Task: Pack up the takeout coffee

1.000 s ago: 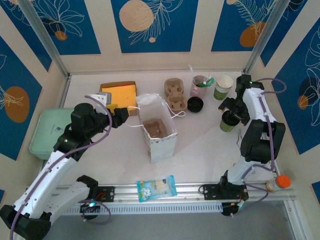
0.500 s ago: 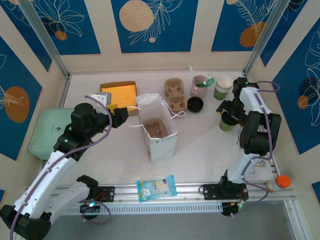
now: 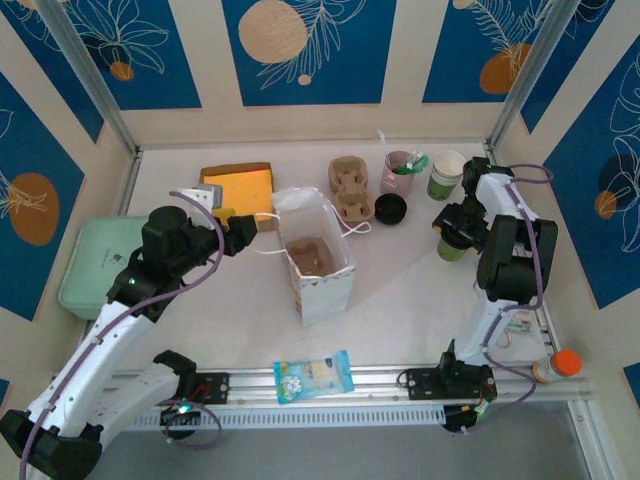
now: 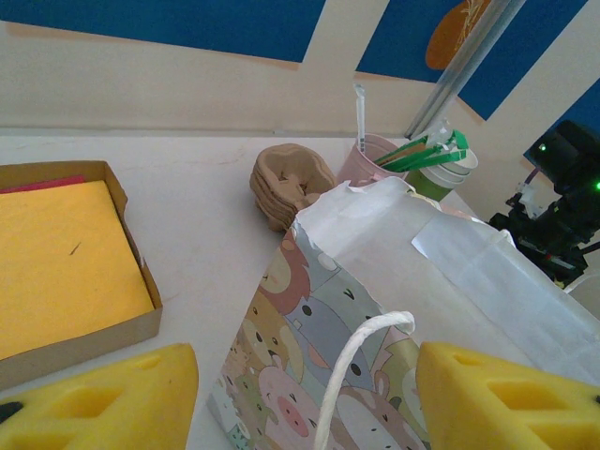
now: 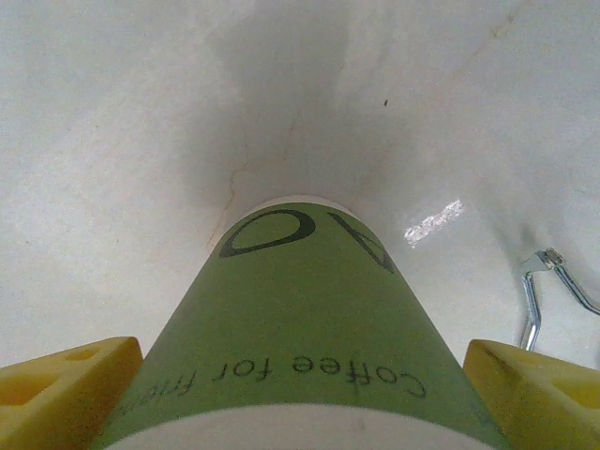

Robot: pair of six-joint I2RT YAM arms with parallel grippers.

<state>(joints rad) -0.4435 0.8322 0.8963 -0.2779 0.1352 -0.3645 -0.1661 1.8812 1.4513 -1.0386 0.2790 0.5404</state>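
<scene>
White worktop, blue-and-cream wall panels. Green coffee cup stands upright near its right edge between right claw pads; clamping cannot be confirmed. The left claw is released beside the paper bag.

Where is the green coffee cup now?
Top view: the green coffee cup stands at the right of the table, between the fingers of the right gripper, near the stack of cups.

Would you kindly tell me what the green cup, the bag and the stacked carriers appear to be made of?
Green cup: probably paper; matte green side with printed lettering.
Bag: thin paper, going by its creases and folded top edge; plain white inside, cartoon print outside, white cord handle.
Carriers: seemingly moulded pulp; dull brown, rough-looking, with soft rounded shapes.
</scene>
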